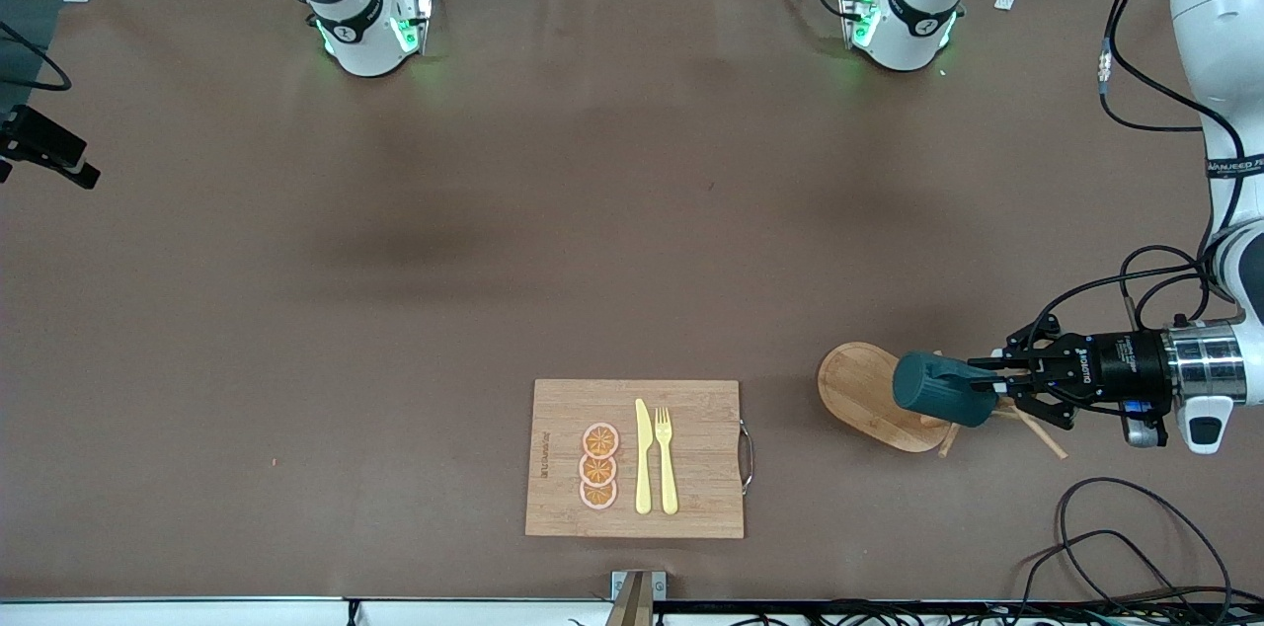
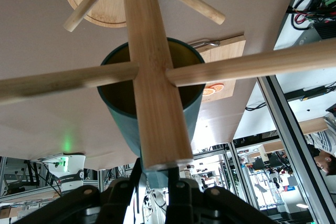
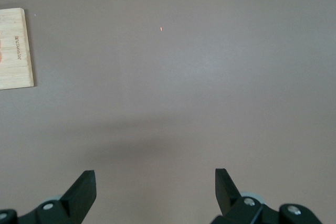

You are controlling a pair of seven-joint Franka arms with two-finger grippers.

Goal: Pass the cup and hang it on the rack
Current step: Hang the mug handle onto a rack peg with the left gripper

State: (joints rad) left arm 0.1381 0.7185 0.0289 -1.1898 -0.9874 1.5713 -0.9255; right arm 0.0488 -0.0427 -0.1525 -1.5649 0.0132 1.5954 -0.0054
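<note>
The dark teal cup (image 1: 936,389) hangs on its side above the oval base of the wooden rack (image 1: 861,391). Its closed bottom points toward the right arm's end of the table. My left gripper (image 1: 989,379) is shut on the cup's end by the mouth. In the left wrist view I look into the cup's yellowish inside (image 2: 119,94). The rack's post (image 2: 155,77) and two pegs cross in front of it, and my left gripper (image 2: 157,176) pinches a teal part. Whether a peg touches the cup I cannot tell. My right gripper (image 3: 155,182) stands open over bare table.
A bamboo cutting board (image 1: 691,508) with a yellow knife, a fork and orange slices lies near the front camera's edge; its corner (image 3: 16,48) shows in the right wrist view. Loose cables (image 1: 1136,547) lie at the left arm's end.
</note>
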